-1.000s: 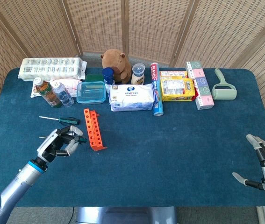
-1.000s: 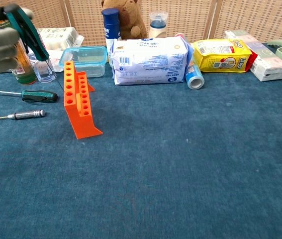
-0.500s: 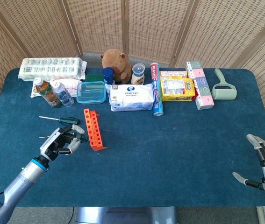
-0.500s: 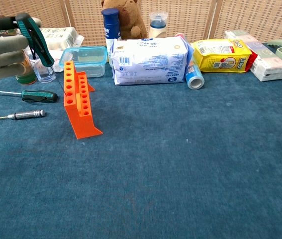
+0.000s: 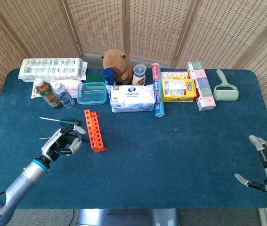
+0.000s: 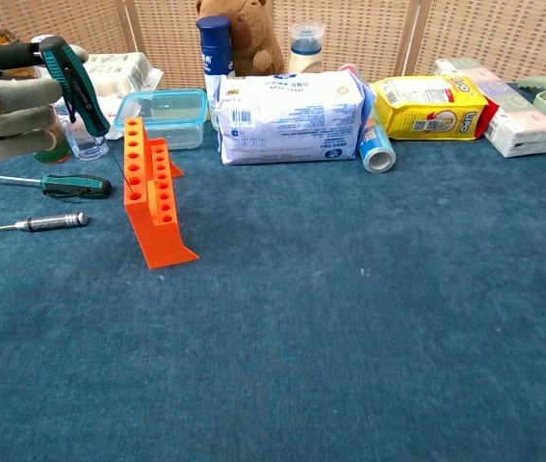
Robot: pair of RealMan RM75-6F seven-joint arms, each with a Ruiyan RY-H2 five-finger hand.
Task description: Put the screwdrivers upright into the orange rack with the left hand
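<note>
Screwdriver point(image 6: 77, 85) tilted in raised left hand point(image 6: 13, 96).

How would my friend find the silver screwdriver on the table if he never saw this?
Start at the orange rack standing on the blue table, then look to its left, where two screwdrivers lie flat. The silver screwdriver is the nearer one, all metal with a thin shaft. Its neighbour, the green-and-black screwdriver, has a thick dark handle.

Along the back of the blue bench point(image 5: 171, 150) stand an egg carton point(image 5: 53, 68), two bottles point(image 5: 53, 93), a clear box point(image 5: 92, 92), a plush capybara point(image 5: 117, 65), a wipes pack point(image 5: 133, 98), a yellow bag point(image 5: 178, 89) and a green lint roller point(image 5: 225, 87).
</note>
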